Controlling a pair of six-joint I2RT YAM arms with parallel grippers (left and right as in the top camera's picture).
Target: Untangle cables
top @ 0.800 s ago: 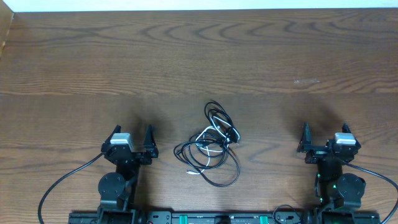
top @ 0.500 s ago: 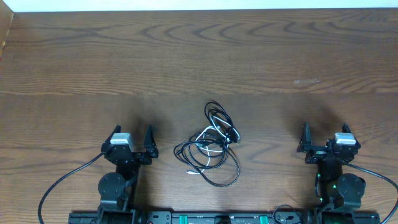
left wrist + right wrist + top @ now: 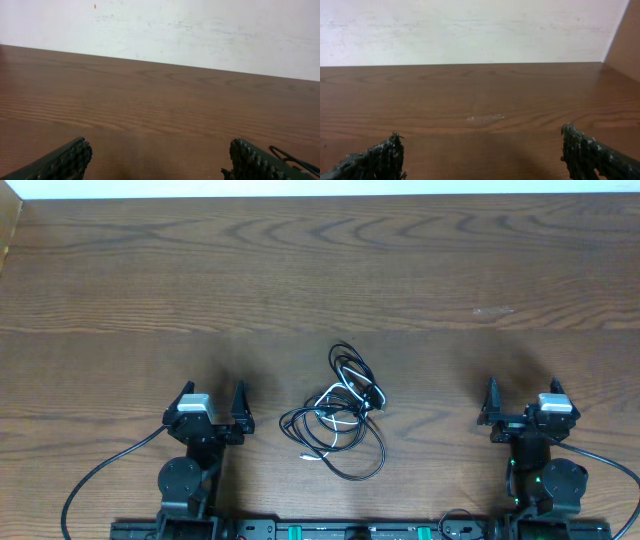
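Observation:
The cables point(image 3: 340, 415) lie in a hand-sized tangle on the wooden table, midway between my two arms. A thin black cord point(image 3: 352, 368) makes several loops. A thinner white cord point(image 3: 338, 421) runs through them, and its small plug end point(image 3: 307, 457) points to the lower left. My left gripper point(image 3: 213, 389) stands open to the left of the tangle, apart from it. My right gripper point(image 3: 522, 386) stands open farther off to the right. Only bare wood shows between the left fingers point(image 3: 70, 161) and between the right fingers point(image 3: 587, 156). A thin black line point(image 3: 295, 160) shows past the left gripper's right finger; I cannot tell what it is.
A white wall point(image 3: 320, 188) bounds the table's far edge. A brown side panel point(image 3: 625, 40) rises at the far right. A pale scuff point(image 3: 493, 309) marks the wood ahead of the right gripper. Thick black arm wires point(image 3: 100, 475) curve along the front edge.

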